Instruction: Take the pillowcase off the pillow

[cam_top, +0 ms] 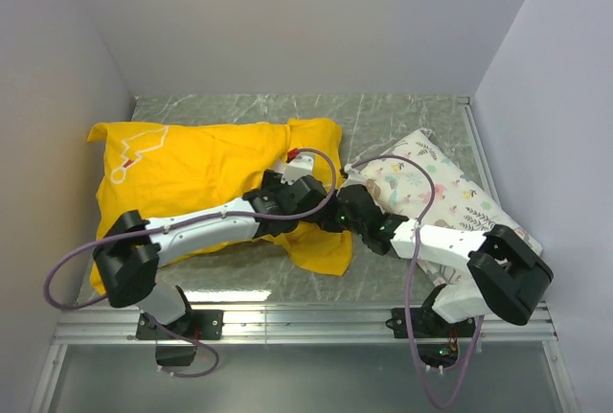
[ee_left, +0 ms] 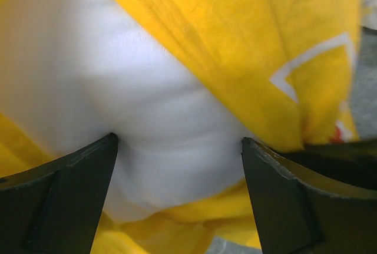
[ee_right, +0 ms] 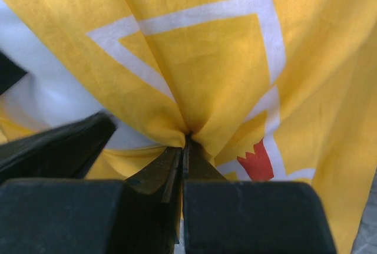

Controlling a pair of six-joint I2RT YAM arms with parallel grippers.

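Right tool (ee_right: 185, 143) pinching pillowcase (cam_top: 192, 169) | left tool (ee_left: 179, 139) spread over pillow (ee_left: 118, 101) | pillowcase long axis left-right

The bright yellow pillowcase (cam_top: 201, 169), marked with white zigzag outlines, is spread crumpled over the left half of the worktop, reaching past its middle. The plump white pillow (ee_left: 147, 118) is exposed at the opening and partly covered.

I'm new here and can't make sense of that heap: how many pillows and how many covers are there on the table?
Pillows: 2 (plain white pillow, mostly inside the cover; printed pillow)
Covers: 1 (yellow pillowcase)
Total: 3
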